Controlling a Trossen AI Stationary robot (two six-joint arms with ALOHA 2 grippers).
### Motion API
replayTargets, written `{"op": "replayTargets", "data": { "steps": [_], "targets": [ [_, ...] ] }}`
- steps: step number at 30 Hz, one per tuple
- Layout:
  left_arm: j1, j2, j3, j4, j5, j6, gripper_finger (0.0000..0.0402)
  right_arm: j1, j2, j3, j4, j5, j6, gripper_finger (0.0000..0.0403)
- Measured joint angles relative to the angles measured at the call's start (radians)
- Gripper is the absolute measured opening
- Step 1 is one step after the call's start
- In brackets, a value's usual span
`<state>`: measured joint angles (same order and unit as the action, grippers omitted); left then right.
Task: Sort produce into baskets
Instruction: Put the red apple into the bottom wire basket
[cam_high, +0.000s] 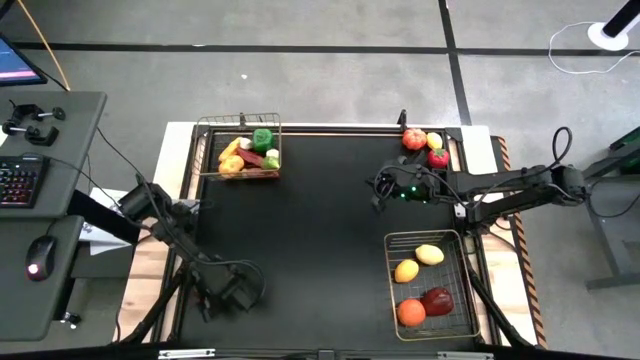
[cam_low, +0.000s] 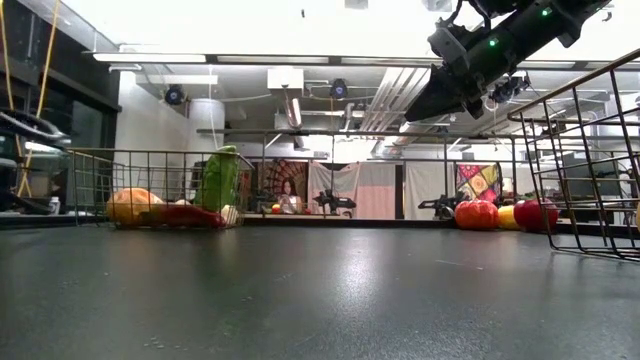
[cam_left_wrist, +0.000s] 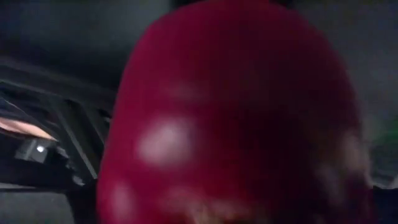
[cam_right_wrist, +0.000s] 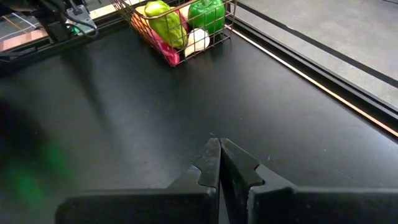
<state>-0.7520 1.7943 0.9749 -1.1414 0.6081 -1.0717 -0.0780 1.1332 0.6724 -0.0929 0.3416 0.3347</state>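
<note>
Jaws of left gripper (cam_high: 237, 292) apparently around dark-red piece (cam_left_wrist: 236, 118), close-up.

A robotics lab: exposed ceiling ducts (cam_low: 400, 90), desk keyboard (cam_high: 20, 182), taped floor.

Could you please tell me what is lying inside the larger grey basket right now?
In the grey basket lie two lemons, an orange and a dark red apple. Seen from above, anything beneath them would be covered.
</note>
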Motion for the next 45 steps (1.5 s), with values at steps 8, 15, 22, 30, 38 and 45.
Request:
{"op": "replayTargets", "data": {
  "steps": [8, 15, 22, 30, 38, 45],
  "targets": [
    [0.079, -0.002, 0.001, -0.01, -0.145, 0.089, 0.0241, 0.0, 0.0, 0.0, 0.0, 0.0, 0.001, 0.0],
    [0.164, -0.003, 0.002, -0.008, -0.265, 0.218, 0.0241, 0.0, 0.0, 0.0, 0.0, 0.0, 0.0, 0.0],
    [0.25, -0.003, 0.002, 0.036, -0.374, 0.333, 0.0241, 0.0, 0.0, 0.0, 0.0, 0.0, 0.001, 0.0],
    [0.336, -0.005, 0.003, 0.162, -0.431, 0.483, 0.0241, 0.0, 0.0, 0.0, 0.0, 0.0, 0.001, 0.0],
    [0.394, -0.001, 0.016, 0.281, -0.432, 0.579, 0.0241, 0.0, 0.0, 0.0, 0.0, 0.0, 0.0, 0.0],
    [0.407, -0.001, 0.026, 0.336, -0.445, 0.564, 0.0241, 0.0, 0.0, 0.0, 0.0, 0.0, 0.0, 0.0]
  ]
}}
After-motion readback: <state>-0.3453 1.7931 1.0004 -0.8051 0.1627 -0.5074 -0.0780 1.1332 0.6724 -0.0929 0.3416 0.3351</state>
